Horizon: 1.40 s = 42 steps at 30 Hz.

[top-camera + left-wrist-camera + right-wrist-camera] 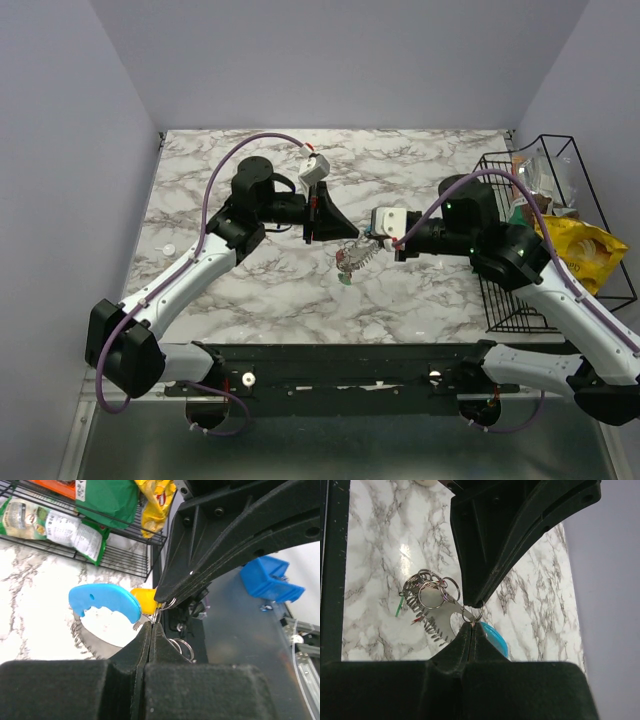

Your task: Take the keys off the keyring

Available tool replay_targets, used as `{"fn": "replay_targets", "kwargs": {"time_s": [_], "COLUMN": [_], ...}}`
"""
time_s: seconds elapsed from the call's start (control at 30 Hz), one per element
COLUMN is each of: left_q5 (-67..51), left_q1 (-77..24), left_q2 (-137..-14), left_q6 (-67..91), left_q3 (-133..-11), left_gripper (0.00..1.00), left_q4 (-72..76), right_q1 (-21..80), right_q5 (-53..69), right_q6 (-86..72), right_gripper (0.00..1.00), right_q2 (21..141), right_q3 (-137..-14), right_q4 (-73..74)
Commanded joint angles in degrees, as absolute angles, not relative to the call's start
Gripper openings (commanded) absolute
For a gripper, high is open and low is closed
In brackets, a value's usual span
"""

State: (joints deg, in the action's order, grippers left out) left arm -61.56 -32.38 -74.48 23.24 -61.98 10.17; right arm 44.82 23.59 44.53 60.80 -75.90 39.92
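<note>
The keyring hangs between my two grippers above the marble table; its blue part (105, 599) and grey toothed part (432, 622) both show. A small split ring (472, 614) on it is pinched from both sides. My left gripper (151, 624) is shut on that ring, and my right gripper (472, 626) is shut on it from the opposite side. A bunch of further split rings (430, 587) hangs beside the loop. Of the keys, a yellow head (142, 598), a green one (399, 607) and a red one (417, 621) show. From above, the bunch (352, 258) hangs just below the meeting fingertips.
A black wire basket (500, 300) with snack bags (575, 250) stands at the table's right edge, close behind the right arm. A small white object (168, 247) lies near the left edge. A blue block (270, 577) shows beyond the table's near edge.
</note>
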Motion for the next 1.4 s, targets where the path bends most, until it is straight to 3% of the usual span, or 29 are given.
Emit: {"fn": "replay_targets", "kwargs": {"time_s": [0.0,0.73,1.17,1.3,1.37], "left_q5": [-57.4,-53.53,-50.54,-51.06,-51.06], "left_q1": [-33.22,-37.09,-37.09,-36.04,-34.72], "left_q2": [-74.18,-75.67,-76.73,-75.85,-74.8], "left_q6": [17.05,13.71,15.99,16.61,16.61], "left_q3": [-63.46,-62.93,-62.75,-63.54,-63.81], "left_gripper": [0.0,0.0,0.0,0.37,0.43], "left_q4": [0.54,-3.69,-1.85,-1.41,-1.49], "right_q1": [46.84,59.23,62.49,62.49,62.4], "right_q5": [17.15,-5.26,-6.68,-8.7,-9.05], "right_q6": [48.6,60.03,60.38,61.17,61.17], "right_gripper": [0.01,0.01,0.01,0.01,0.01], "right_q2": [61.08,68.99,70.84,69.61,68.56], "right_q3": [-79.19,-80.68,-82.97,-80.95,-79.81], "right_q4": [39.99,41.49,43.77,42.37,42.36]}}
